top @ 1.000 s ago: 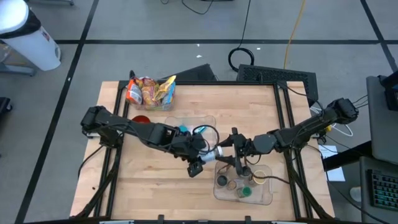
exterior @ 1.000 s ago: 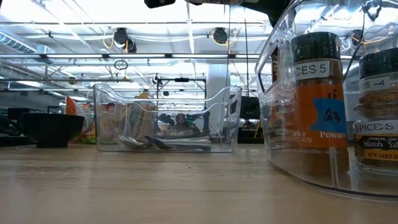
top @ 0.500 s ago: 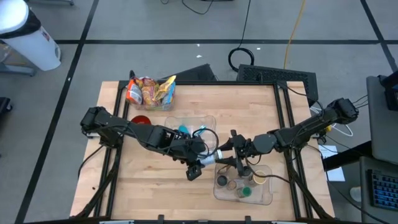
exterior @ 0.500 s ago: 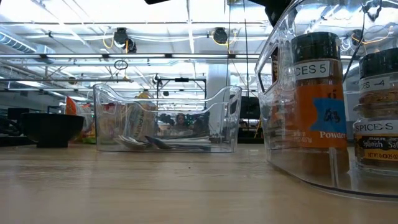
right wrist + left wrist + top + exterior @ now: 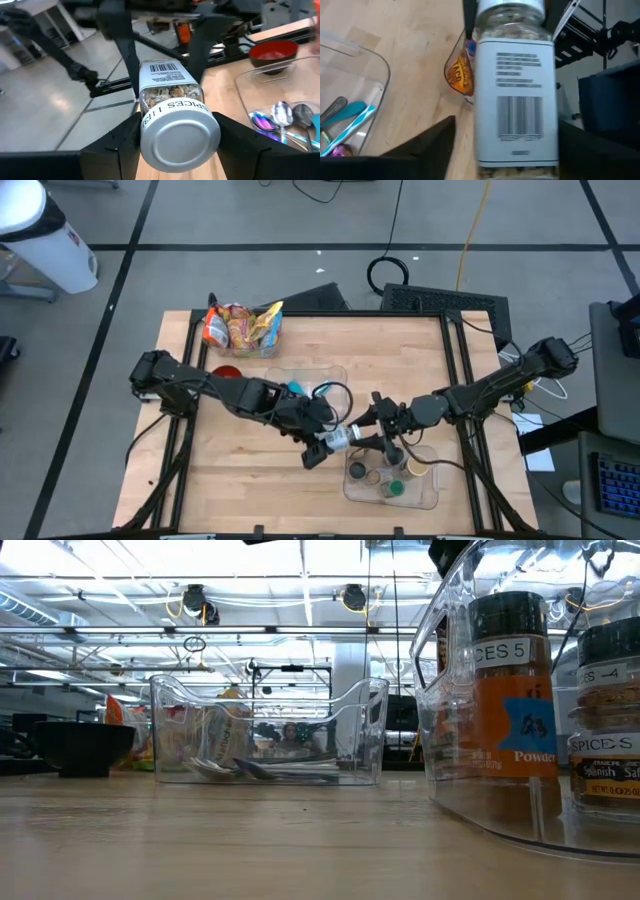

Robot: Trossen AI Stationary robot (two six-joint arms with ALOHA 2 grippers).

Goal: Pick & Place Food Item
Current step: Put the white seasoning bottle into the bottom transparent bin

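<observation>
A spice jar point(image 5: 338, 438) with a white label and a silver lid hangs level above the table's middle, between my two grippers. My right gripper point(image 5: 176, 120) comes from the table's right and is shut on the jar's lid end. My left gripper point(image 5: 507, 122) comes from the left, slanting down, and stands open. Its fingers flank the jar's bottom end point(image 5: 517, 155), with bare wood showing between one finger and the glass. Whether the other finger still touches the jar, I cannot tell. My right gripper pinches the jar's silver lid point(image 5: 200, 130) between its two fingers point(image 5: 235, 145), one on each side of the rim. The fingers come level from the table's right side, in line with the jar's length. The jar lies level, lid toward this gripper, lifted clear of the table.
A clear bin point(image 5: 432, 492) holding several spice jars point(image 5: 510, 690) sits just below the grippers at the near right. A clear tray point(image 5: 340, 370) with spoons point(image 5: 265, 770) lies behind them. A red bowl point(image 5: 227, 372) and snack bags point(image 5: 243, 328) stand at the far left.
The jar and the tips of both grippers have swung a little toward the table's near edge as the wrists turned; both arms otherwise stay where they were.
</observation>
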